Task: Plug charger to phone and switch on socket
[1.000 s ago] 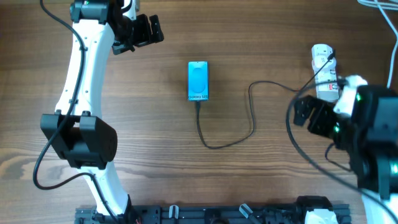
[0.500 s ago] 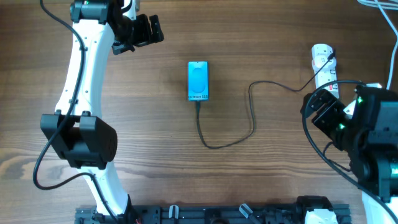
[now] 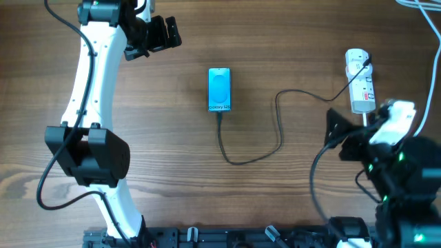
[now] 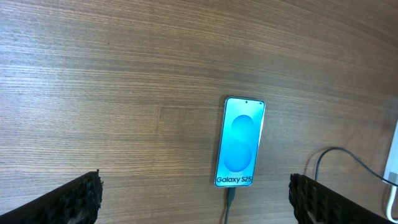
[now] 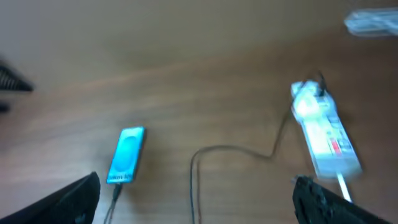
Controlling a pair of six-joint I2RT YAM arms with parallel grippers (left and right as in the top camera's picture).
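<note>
Tabletop (image 3: 289, 41) wood spreads wide between phone (image 3: 219, 89) (charger (image 3: 278, 117) attached) and far-right socket (image 3: 361, 81).

Blurry – phone (image 5: 126, 155) lower left, charger (image 5: 192, 186) ctr, socket (image 5: 326, 137) right

free: table (image 3: 172, 158) left of phone (image 3: 219, 88) | obstacle: charger (image 3: 242, 162) loop between phone, socket (image 3: 362, 93)
</note>
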